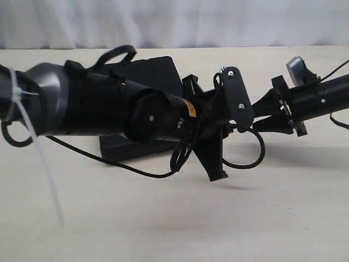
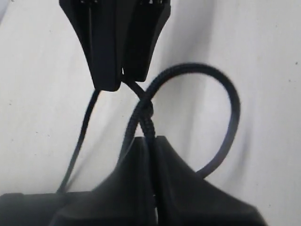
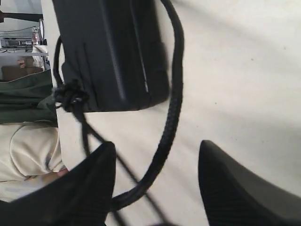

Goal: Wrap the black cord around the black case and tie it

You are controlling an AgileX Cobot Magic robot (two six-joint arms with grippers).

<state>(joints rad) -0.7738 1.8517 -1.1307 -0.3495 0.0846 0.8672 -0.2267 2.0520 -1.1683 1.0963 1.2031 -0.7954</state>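
The black case [image 3: 108, 52] lies flat on the pale surface [image 1: 272, 218], mostly hidden behind the left arm in the exterior view; it is matte moulded plastic, rigid, with rounded corners and shallow ribs. The black cord [image 3: 175, 94] is a thin braided rope; one strand runs beside the case's edge, and a lumpy knot [image 3: 70, 96] sits against a corner of the case; farther out the cord curls into an open loop beside the fingers.

The left gripper [image 2: 150, 140] has its fingers [image 2: 178, 174] closed on the cord, which enters at their tips just where two strands cross; the right gripper [image 3: 155, 146] has its fingers apart, the cord passing between them and lying against one finger, not pinched as far as the right wrist view shows.

The cord looks soft, limp and light; its weave should give the fingers good purchase, but it will likely sag and spring out of any loop that is not held taut; the best hold is probably close to the crossing, with only a short free length beyond it. The case seems stiff and smooth, and light enough to slide or tip if the cord is pulled hard; tension is better drawn along the surface than upward.
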